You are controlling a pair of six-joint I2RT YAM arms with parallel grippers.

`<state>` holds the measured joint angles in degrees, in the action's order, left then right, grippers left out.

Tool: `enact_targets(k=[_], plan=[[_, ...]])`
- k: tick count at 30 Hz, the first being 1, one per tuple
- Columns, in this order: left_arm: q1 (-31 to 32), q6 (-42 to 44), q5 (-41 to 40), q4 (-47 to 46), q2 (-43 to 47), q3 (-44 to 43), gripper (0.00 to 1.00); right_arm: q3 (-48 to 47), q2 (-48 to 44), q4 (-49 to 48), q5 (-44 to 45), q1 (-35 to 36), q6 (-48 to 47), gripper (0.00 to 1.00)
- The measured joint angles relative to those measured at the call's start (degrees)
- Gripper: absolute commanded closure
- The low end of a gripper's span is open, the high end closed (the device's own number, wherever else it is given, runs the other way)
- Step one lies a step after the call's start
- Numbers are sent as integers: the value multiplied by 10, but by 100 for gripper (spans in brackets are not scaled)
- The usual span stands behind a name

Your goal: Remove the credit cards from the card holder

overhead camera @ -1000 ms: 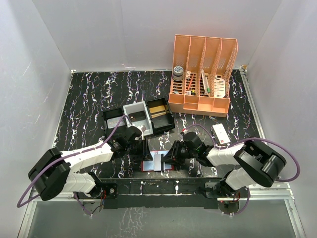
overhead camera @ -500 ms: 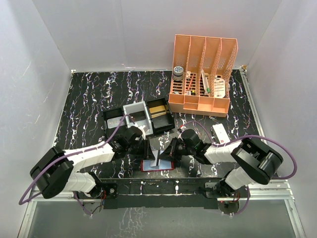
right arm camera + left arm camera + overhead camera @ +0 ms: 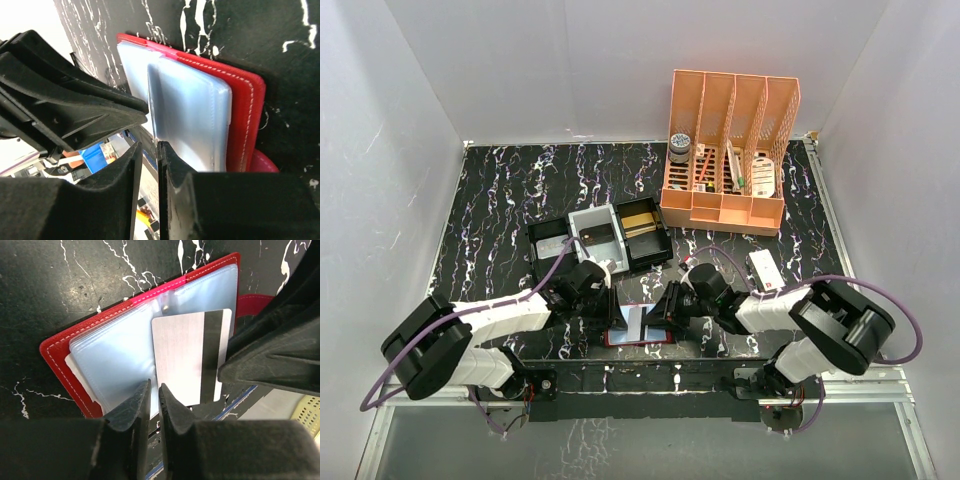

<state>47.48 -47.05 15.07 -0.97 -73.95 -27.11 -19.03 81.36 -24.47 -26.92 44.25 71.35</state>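
The red card holder (image 3: 638,335) lies open at the table's near edge, with its clear sleeves showing in the left wrist view (image 3: 65,360) and the right wrist view (image 3: 247,115). A grey credit card (image 3: 185,355) with a black stripe lies partly out on the sleeves. My left gripper (image 3: 613,318) is nearly shut, and the card's left edge runs into its narrow gap (image 3: 154,390). My right gripper (image 3: 657,322) is slightly open at the edge of a clear sleeve (image 3: 149,146). The two grippers face each other, almost touching.
A black compartmented tray (image 3: 548,238) with a grey insert stands just behind, and a tan card (image 3: 640,220) lies in its right compartment. An orange file organiser (image 3: 725,150) is at the back right. A small white box (image 3: 765,268) lies to the right.
Half a second ago a sleeve stood upright between the grippers. It has now come down flatter onto the holder, and the left gripper sits lower and closer over it.
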Motion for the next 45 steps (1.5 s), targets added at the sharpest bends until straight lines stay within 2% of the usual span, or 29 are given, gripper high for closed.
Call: enact_targets(k=[3, 5, 7, 10, 12, 15, 16, 17, 21, 22, 24, 29, 32, 35, 39, 41, 45], plan=[[0, 5, 7, -2, 0, 0, 91, -2, 24, -12, -3, 0, 2, 75], [0, 8, 10, -1, 0, 0, 92, -9, 41, -13, -4, 0, 4, 74], [0, 10, 15, -1, -1, 0, 92, -14, 48, -14, -4, 2, 3, 80], [0, 13, 22, -2, -4, 0, 94, -15, 55, -38, -14, 3, 7, 96], [0, 15, 23, -2, -8, 0, 94, -15, 62, -61, -21, 3, 14, 100], [0, 16, 24, -3, -9, 0, 94, -13, 69, -70, -22, 3, 17, 99], [0, 16, 25, -4, -9, 0, 94, -11, 70, -71, -22, 3, 18, 92], [0, 16, 26, -5, -9, 0, 94, -10, 70, -71, -22, 3, 19, 90], [0, 17, 30, -7, -9, 2, 94, -17, 70, -55, -17, 3, 16, 88], [0, 17, 30, -7, -9, 2, 95, -24, 70, -40, -13, 3, 10, 88], [0, 15, 33, -16, -9, 7, 95, -37, 70, -21, -7, 3, 2, 100], [0, 3, 35, -37, -3, 21, 91, -53, 68, 6, -6, 3, -19, 100], [0, 1, 19, -18, 17, 21, 83, -60, 35, 58, 12, 3, -40, 100], [0, 8, -10, 33, 48, 5, 68, -69, -28, 110, 42, 2, -67, 100], [-8, 36, -22, 81, 94, -37, 60, -75, -89, 127, 67, 2, -106, 100], [-18, 48, -23, 102, 102, -60, 44, -75, -97, 130, 71, 1, -123, 100], [-55, 62, -31, 131, 145, -69, 25, -75, -108, 143, 71, 1, -163, 100]])
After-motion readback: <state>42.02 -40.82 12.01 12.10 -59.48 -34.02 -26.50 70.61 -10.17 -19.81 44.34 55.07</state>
